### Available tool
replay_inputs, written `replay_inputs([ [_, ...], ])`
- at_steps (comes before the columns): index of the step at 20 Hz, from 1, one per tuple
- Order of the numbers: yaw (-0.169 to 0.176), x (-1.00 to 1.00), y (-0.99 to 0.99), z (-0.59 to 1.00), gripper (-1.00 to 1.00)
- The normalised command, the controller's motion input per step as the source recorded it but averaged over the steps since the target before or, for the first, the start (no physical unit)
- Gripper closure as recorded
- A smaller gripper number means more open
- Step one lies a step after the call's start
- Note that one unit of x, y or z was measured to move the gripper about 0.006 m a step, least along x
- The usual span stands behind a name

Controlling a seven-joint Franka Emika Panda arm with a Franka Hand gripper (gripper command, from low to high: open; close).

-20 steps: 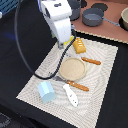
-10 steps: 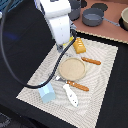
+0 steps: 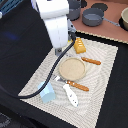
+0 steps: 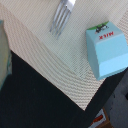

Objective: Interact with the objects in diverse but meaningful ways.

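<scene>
Where the placemat [image 3: 102, 62] ends, a milk carton sits.

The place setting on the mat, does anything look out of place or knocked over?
Mostly tidy. The tan plate sits mid-mat with the orange-handled cutlery beside it. The odd one is the milk carton: it sits right at the placemat's corner, and its printed label reads upside down in the wrist view. Nothing looks spilled or broken.

Pale blue carton [image 4: 105, 51] w/ red lettering, beige woven mat [image 3: 102, 75], tan plate [image 3: 72, 68].
</scene>
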Motion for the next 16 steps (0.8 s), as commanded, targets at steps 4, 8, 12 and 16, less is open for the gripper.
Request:
replay_inputs([
  [4,-0.027,0.41,-0.73,0.00,-1.00],
  [8,-0.031,0.41,-0.75,0.00,-1.00],
  [12,-0.032,0.51,-0.66,0.04,-1.00],
  [16,-0.031,0.61,-0.45,0.03,-1.00],
])
